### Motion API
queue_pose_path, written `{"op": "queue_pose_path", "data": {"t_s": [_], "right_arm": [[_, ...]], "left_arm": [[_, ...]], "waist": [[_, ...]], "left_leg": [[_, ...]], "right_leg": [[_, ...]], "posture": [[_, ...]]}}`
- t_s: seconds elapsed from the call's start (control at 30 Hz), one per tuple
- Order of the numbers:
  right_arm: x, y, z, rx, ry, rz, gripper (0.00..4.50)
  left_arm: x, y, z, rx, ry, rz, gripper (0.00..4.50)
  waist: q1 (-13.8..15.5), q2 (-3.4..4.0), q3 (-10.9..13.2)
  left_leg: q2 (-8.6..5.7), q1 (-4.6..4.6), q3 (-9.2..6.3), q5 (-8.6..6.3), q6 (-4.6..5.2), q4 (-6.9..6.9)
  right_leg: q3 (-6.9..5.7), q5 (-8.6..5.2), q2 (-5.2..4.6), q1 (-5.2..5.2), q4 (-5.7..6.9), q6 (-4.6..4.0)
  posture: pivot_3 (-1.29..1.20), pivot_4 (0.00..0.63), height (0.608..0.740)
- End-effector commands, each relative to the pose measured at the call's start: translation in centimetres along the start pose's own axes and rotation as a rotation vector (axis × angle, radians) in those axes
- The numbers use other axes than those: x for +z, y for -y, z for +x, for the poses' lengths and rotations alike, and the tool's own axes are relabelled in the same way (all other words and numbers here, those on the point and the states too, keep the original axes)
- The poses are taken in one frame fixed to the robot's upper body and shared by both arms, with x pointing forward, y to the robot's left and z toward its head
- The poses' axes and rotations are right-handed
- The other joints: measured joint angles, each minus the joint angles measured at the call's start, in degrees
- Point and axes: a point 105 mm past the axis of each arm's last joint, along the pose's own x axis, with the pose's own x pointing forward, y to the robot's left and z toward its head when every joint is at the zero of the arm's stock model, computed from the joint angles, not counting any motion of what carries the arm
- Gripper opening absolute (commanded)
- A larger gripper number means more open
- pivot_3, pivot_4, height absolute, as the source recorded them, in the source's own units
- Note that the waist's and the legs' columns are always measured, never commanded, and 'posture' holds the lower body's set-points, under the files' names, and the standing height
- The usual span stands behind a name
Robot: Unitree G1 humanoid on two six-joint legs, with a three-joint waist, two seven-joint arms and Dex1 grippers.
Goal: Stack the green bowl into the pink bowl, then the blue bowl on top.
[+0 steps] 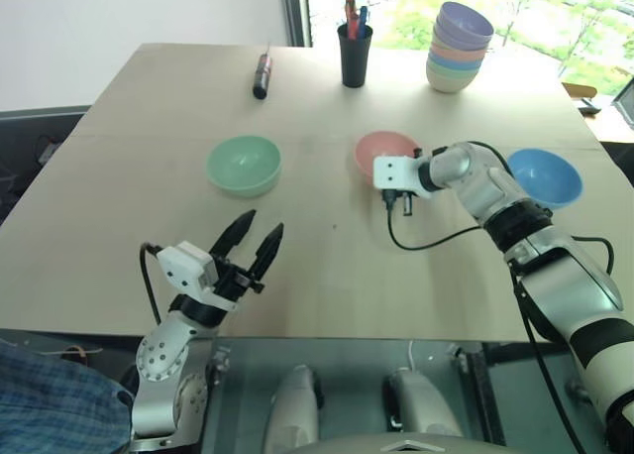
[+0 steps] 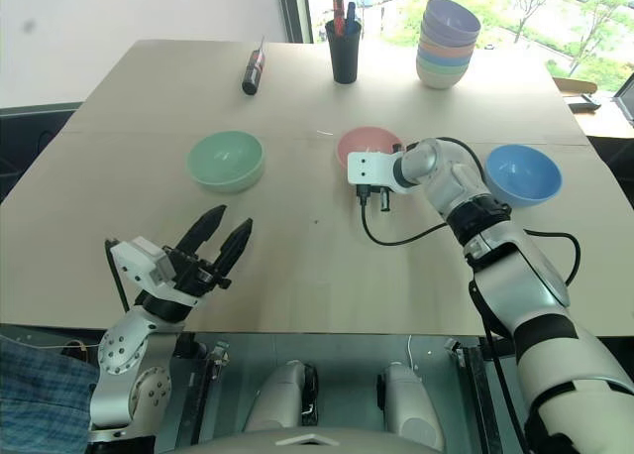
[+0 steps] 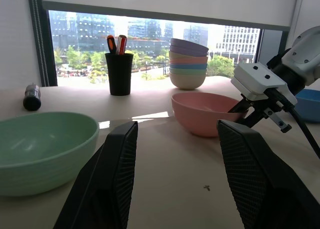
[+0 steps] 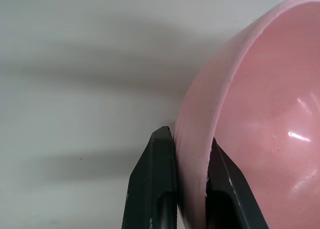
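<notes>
The right gripper (image 4: 192,181) is clamped on the near rim of the round salmon-pink plastic bowl (image 1: 381,149), one finger inside the wall and one outside. The round mint-green plastic bowl (image 1: 244,164) sits on the pale worktop (image 1: 327,266) well off to that gripper's left, just ahead of the left gripper (image 1: 257,237), which hangs half-open and empty and looks better placed to fetch it; the round sky-blue plastic bowl (image 1: 545,174) lies to the right arm's far side

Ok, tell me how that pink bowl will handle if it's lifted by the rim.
The pink bowl looks like thin, stiff plastic, so probably light and unlikely to flex. The right claw pinches only one side of the rim, one finger inside and one outside, so it may tilt when raised. Its glossy inside suggests some slip risk.
</notes>
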Motion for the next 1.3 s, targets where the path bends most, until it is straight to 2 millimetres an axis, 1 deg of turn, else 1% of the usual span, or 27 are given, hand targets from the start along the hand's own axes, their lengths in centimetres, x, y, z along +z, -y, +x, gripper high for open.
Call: {"op": "queue_pose_path", "data": {"t_s": [0.03,0.17,0.27,0.37,0.4,0.57,0.67,0.73,0.77,0.8,0.83,0.87,0.9,0.93,1.0,1.03,1.07,1.1,1.23,1.3], "right_arm": [[1.6,1.2,-2.0,-0.037,0.057,-0.085,0.02],[3.2,-0.3,-4.1,0.01,0.118,-0.106,0.02],[4.2,-2.5,-5.8,0.063,0.145,-0.116,0.02],[5.1,-4.7,-6.7,0.105,0.15,-0.107,0.02],[5.3,-5.3,-6.9,0.112,0.148,-0.097,0.02],[5.9,-6.8,-6.8,0.086,0.11,-0.094,0.02],[5.3,-7.8,-6.4,0.105,0.073,-0.109,0.02],[5.1,-8.0,-6.3,0.11,0.061,-0.113,0.02],[5.0,-8.0,-6.3,0.108,0.056,-0.11,0.79],[4.9,-8.0,-6.3,0.105,0.053,-0.106,1.02],[4.8,-8.0,-6.3,0.101,0.05,-0.1,1.48],[4.8,-7.9,-6.3,0.093,0.049,-0.094,1.84],[4.8,-7.7,-6.3,0.074,0.056,-0.087,1.97],[4.9,-7.5,-6.3,0.054,0.063,-0.079,2.55],[5.1,-7.1,-6.6,0.016,0.083,-0.043,3.17],[5.3,-7.0,-6.9,0.007,0.106,0.009,3.52],[5.5,-7.0,-7.4,0.011,0.132,0.073,4.0],[5.8,-7.1,-8.0,0.019,0.162,0.133,4.31],[6.2,-7.2,-11.3,0.028,0.306,0.36,4.31],[5.8,-6.9,-13.3,0.0,0.379,0.488,4.31]], "left_arm": [[1.4,0.5,0.5,-0.038,0.054,0.036,2.67],[1.3,0.3,0.7,-0.053,0.05,0.031,2.67],[1.1,0.3,1.0,-0.072,0.046,0.027,2.67],[1.0,0.4,1.4,-0.091,0.046,0.02,2.67],[1.0,0.3,1.5,-0.096,0.046,0.019,2.67],[0.8,0.3,1.9,-0.123,0.047,0.019,2.67],[0.7,0.4,2.2,-0.14,0.049,0.012,2.67],[0.6,0.4,2.4,-0.145,0.05,0.011,2.67],[0.6,0.5,2.5,-0.146,0.051,0.01,2.67],[0.6,0.5,2.6,-0.148,0.051,0.01,2.67],[0.5,0.5,2.6,-0.153,0.05,0.007,2.67],[0.4,0.6,2.7,-0.16,0.048,0.004,2.67],[0.3,0.6,2.8,-0.167,0.047,0.005,2.67],[0.3,0.6,2.9,-0.172,0.046,0.005,2.67],[0.3,0.4,3.1,-0.175,0.045,0.01,2.67],[0.3,0.4,3.3,-0.181,0.044,0.013,2.67],[0.4,0.3,3.4,-0.186,0.045,0.015,2.67],[0.4,0.3,3.5,-0.192,0.045,0.019,2.67],[0.9,-0.4,4.0,-0.196,0.038,0.031,2.67],[1.1,-0.9,4.3,-0.194,0.034,0.037,2.67]], "waist": [[0.09,0.01,0.01],[0.16,0.01,0.01],[0.17,0.01,0.01],[0.18,0.01,0.0],[0.13,0.01,0.01],[0.02,0.0,0.0],[0.05,0.0,0.0],[0.21,-0.01,0.0],[0.19,0.0,0.0],[0.16,-0.01,0.0],[0.14,-0.01,0.0],[0.09,-0.01,0.0],[0.08,-0.01,0.0],[0.07,-0.01,0.0],[0.08,-0.01,0.0],[0.11,-0.01,0.0],[0.12,-0.01,0.0],[0.22,-0.01,0.0],[0.32,-0.03,0.0],[0.4,-0.04,0.0]], "left_leg": [[0.0,-0.01,0.0,0.0,0.0,0.0],[0.0,-0.04,-0.02,0.0,0.0,-0.03],[0.0,-0.03,-0.03,0.0,0.0,-0.04],[0.0,-0.02,-0.04,0.0,0.0,-0.04],[0.0,-0.02,-0.06,0.0,0.0,-0.03],[0.0,0.02,-0.08,0.0,0.0,0.0],[0.0,0.01,-0.07,0.0,0.0,0.01],[-0.01,-0.01,-0.08,0.0,0.0,0.01],[-0.01,-0.01,-0.08,0.0,0.0,0.01],[-0.01,-0.01,-0.07,0.0,0.0,0.01],[-0.02,-0.01,-0.08,0.0,0.0,0.02],[-0.01,-0.01,-0.08,0.0,0.0,0.02],[-0.01,0.0,-0.07,0.0,0.0,0.02],[-0.01,0.0,-0.08,0.0,0.0,0.01],[-0.01,0.0,-0.09,0.0,0.0,0.01],[-0.01,0.0,-0.09,0.0,0.0,0.01],[-0.01,-0.01,-0.1,0.0,0.0,0.01],[-0.01,-0.02,-0.1,0.0,0.0,0.01],[-0.02,-0.05,-0.14,0.0,0.0,0.02],[-0.02,-0.04,-0.17,0.0,0.0,0.01]], "right_leg": [[0.0,0.0,0.0,0.0,0.0,0.0],[-0.01,0.0,-0.01,-0.02,-0.04,0.0],[-0.03,0.0,0.0,-0.01,-0.04,0.0],[-0.03,0.0,0.0,-0.01,-0.02,0.0],[-0.05,0.0,0.0,0.0,-0.02,0.0],[-0.05,-0.01,0.01,0.01,0.01,-0.01],[-0.05,-0.01,0.0,0.01,-0.01,-0.01],[-0.06,-0.01,0.0,0.01,-0.03,-0.01],[-0.06,-0.01,0.0,0.01,-0.03,-0.01],[-0.05,-0.01,0.0,0.01,-0.03,-0.01],[-0.05,-0.01,0.01,0.01,-0.02,-0.01],[-0.05,-0.01,0.01,0.01,-0.02,-0.01],[-0.04,-0.01,0.01,0.02,-0.02,0.0],[-0.04,-0.01,0.01,0.02,-0.02,0.0],[-0.05,-0.01,0.02,0.01,-0.02,-0.01],[-0.05,-0.01,0.02,0.01,-0.02,-0.01],[-0.06,-0.01,0.02,0.02,-0.02,-0.01],[-0.06,-0.01,0.02,0.01,-0.02,-0.01],[-0.09,-0.01,0.0,0.04,-0.06,0.0],[-0.13,-0.01,0.0,0.07,-0.06,0.0]], "posture": [[0.0,0.15,0.74],[0.0,0.15,0.74],[0.0,0.15,0.74],[0.0,0.15,0.74],[0.0,0.15,0.74],[0.0,0.15,0.74],[0.0,0.15,0.74],[0.0,0.15,0.74],[0.0,0.15,0.74],[0.0,0.15,0.74],[0.0,0.15,0.74],[0.0,0.15,0.74],[0.0,0.15,0.74],[0.0,0.15,0.74],[0.0,0.15,0.74],[0.0,0.15,0.74],[0.0,0.15,0.74],[0.0,0.15,0.74],[0.0,0.15,0.74],[0.0,0.15,0.74]]}}
